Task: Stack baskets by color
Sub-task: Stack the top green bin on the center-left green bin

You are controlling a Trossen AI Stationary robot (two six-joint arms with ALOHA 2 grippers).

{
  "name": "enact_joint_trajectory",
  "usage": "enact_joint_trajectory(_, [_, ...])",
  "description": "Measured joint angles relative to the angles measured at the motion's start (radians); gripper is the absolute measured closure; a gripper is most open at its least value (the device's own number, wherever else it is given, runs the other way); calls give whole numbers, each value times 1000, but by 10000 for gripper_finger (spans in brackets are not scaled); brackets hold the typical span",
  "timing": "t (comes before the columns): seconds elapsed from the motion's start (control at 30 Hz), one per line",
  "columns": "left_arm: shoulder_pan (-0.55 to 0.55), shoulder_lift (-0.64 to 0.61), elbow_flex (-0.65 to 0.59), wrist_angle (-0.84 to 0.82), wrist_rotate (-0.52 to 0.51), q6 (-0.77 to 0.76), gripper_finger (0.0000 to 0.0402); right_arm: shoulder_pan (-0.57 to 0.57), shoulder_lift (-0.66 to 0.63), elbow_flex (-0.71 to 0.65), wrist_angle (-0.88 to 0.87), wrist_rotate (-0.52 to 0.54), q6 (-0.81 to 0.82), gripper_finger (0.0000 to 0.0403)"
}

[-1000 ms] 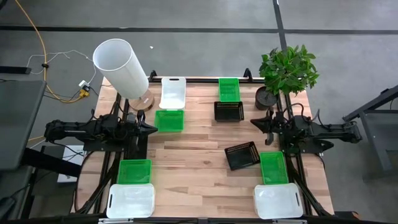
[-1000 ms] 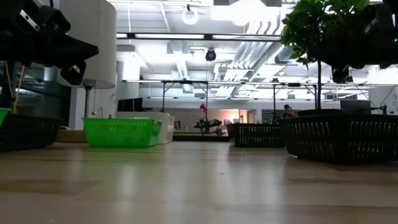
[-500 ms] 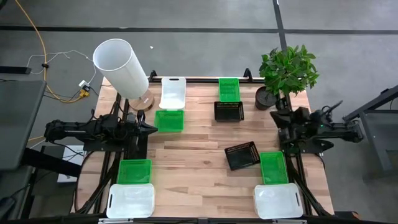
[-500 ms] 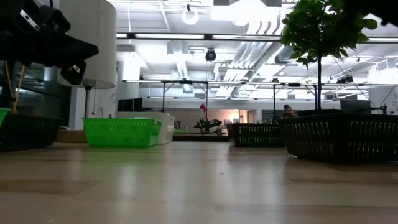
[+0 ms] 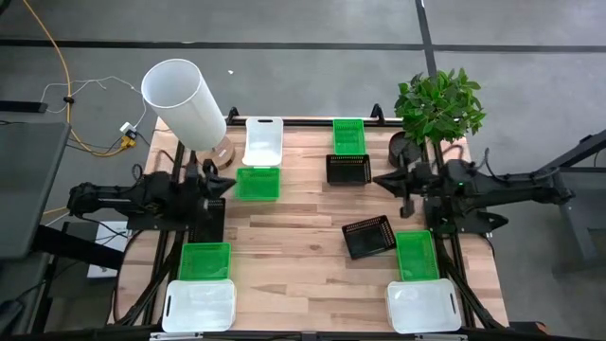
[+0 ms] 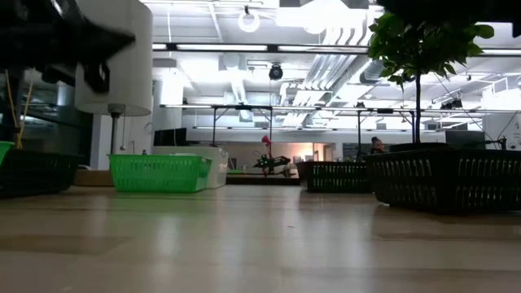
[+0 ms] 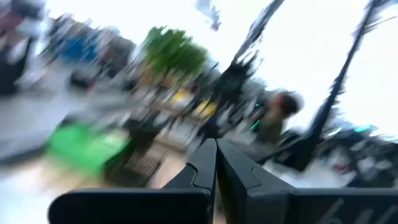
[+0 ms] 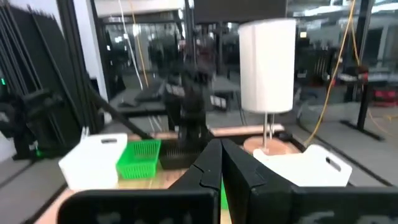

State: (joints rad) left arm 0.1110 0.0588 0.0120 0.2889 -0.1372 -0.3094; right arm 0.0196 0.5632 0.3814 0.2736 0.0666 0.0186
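1. The left hand (image 5: 227,183) hangs over the left side of the tabletop (image 5: 303,237), its fingers pressed together and holding nothing; it sits just beside a green basket (image 5: 258,184).
2. The right hand (image 5: 381,180) hangs over the right side of the tabletop, fingers pressed together and empty, close to a black basket (image 5: 347,169) at the back.
3. Behind that green basket lies a white basket (image 5: 263,141), near the base of a tall white cylinder (image 5: 185,101).
4. A second green basket (image 5: 348,135) touches the far side of the black basket at the back.
5. A tilted black basket (image 5: 368,236) lies right beside the front-right green basket, toward the right of the middle.
6. At the front left, a green basket (image 5: 204,260) sits just behind a white basket (image 5: 199,305).
7. At the front right, another green basket (image 5: 416,255) sits just behind a white basket (image 5: 423,306).
8. A potted plant (image 5: 437,106) stands at the back right corner.
9. No basket is stacked in another.
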Motion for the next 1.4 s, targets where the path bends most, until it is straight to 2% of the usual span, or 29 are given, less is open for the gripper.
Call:
enact_joint_trajectory(0.07, [-3, 20, 2, 101, 63, 48, 392, 0, 39, 11, 0, 0, 4, 402])
enact_joint_trajectory(0.13, [-3, 49, 34, 132, 84, 94, 377, 0, 71, 22, 0, 8, 4, 402])
enact_joint_trajectory(0.33, [-3, 195, 161, 56, 54, 204, 307, 0, 146, 71, 0, 39, 1, 402])
enact_joint_trajectory(0.47, [-3, 293, 216, 21, 13, 218, 255, 0, 199, 109, -7, 50, -1, 402])
enact_joint_trajectory(0.57, [-2, 337, 219, 22, 11, 217, 224, 1, 246, 137, -45, 129, 5, 392])
enact_joint_trajectory(0.67, [-2, 362, 219, 22, 11, 218, 204, 0, 314, 168, -95, 236, 44, 360])
enact_joint_trajectory(0.77, [-2, 372, 219, 23, 10, 240, 192, 0, 415, 228, -161, 302, 105, 305])
enact_joint_trajectory(0.83, [-2, 373, 219, 25, 10, 246, 189, -3, 495, 285, -226, 391, 141, 265])
enact_joint_trajectory(0.93, [-2, 372, 219, 56, -1, 245, 188, -36, 613, 377, -353, 579, 220, 214])
enact_joint_trajectory(1.03, [-2, 372, 220, 85, -6, 264, 188, -86, 719, 445, -459, 659, 327, 179])
enact_joint_trajectory(1.17, [-2, 372, 220, 83, -8, 262, 188, -158, 833, 478, -509, 664, 485, 159])
enact_joint_trajectory(1.4, [-2, 372, 220, 82, -6, 260, 188, -255, 982, 479, -521, 765, 658, 164])
